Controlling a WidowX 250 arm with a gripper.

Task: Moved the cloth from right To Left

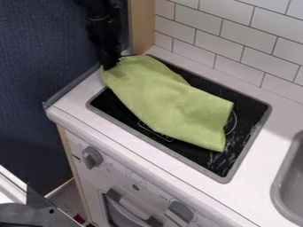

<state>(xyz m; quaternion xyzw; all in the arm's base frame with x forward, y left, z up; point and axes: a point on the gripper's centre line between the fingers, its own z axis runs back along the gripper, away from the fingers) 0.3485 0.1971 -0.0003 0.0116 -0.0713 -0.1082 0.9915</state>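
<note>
In the camera view, the cloth (pixel 172 103) lies rumpled across the black hob (pixel 215 160) in the counter (pixel 95 92), running from 10 o'clock towards 4 o'clock. The gripper (pixel 110 63) is at the cloth's 10 o'clock end; whether it grips the fabric, I cannot tell. The sink (pixel 291 182) sits at 4 o'clock.

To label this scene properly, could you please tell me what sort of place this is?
Probably a toy kitchen: a black cooktop set in a white counter, knobs below, and a sink.
</note>
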